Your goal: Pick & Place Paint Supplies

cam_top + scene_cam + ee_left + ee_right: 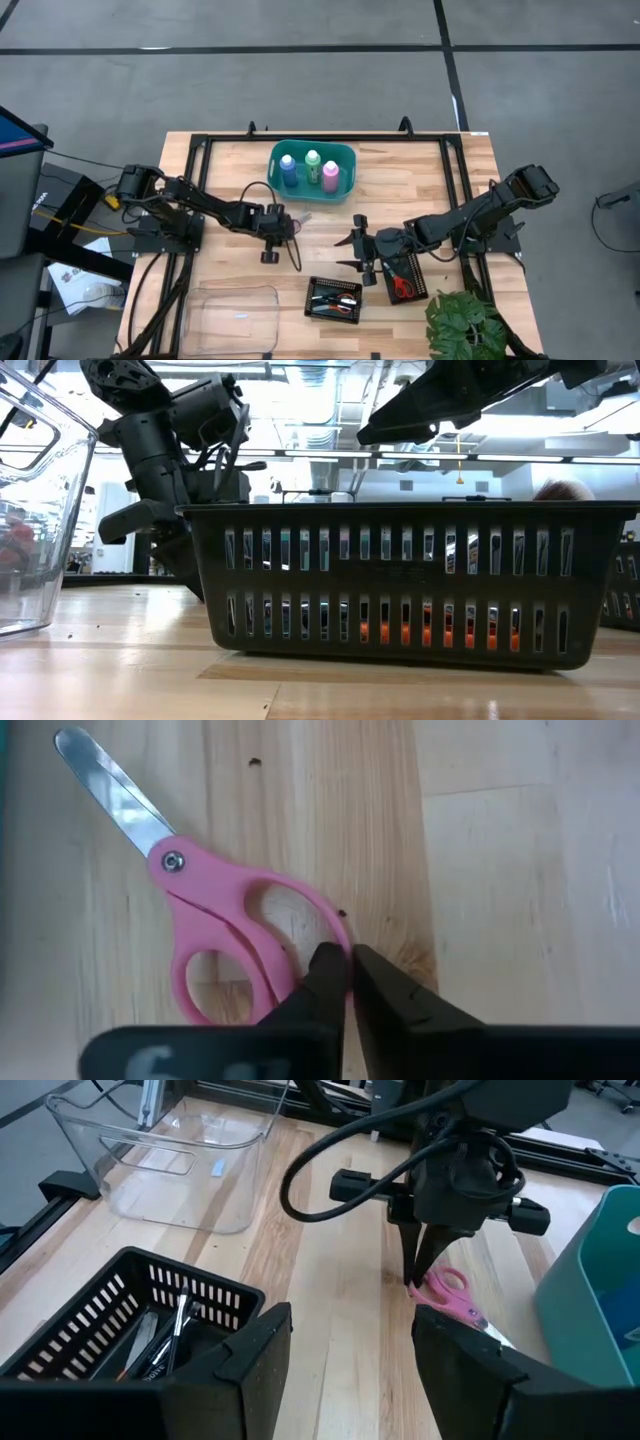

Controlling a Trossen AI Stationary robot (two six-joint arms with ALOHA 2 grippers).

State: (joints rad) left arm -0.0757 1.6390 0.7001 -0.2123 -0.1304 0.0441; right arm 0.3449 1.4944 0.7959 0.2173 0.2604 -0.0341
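Note:
Pink-handled scissors (230, 910) lie flat on the wooden table, blades closed, near the teal basket (345, 165). My left gripper (348, 960) stands over them, pointing steeply down, shut on one handle ring; the right wrist view shows the same gripper (415, 1280) at the scissors (452, 1295). The blue (288, 168), green (312, 160) and pink (330, 176) bottles stand in the basket. My right gripper (350, 1350) hangs open above the table, to the scissors' right, holding nothing. My left gripper pinches the rim of one handle ring (345, 932) at its outer curve. One finger (322, 975) stands in the ring's hole, the other (380, 980) outside it. The fingers come from above, slanting down. The scissors lie flat on the table.
A black mesh tray (334, 300) with dark brushes sits near the front edge. A second mesh tray (403, 280) to its right holds red-handled scissors. A clear plastic bin (235, 318) stands at the front left, and a green plant (465, 325) at the front right.

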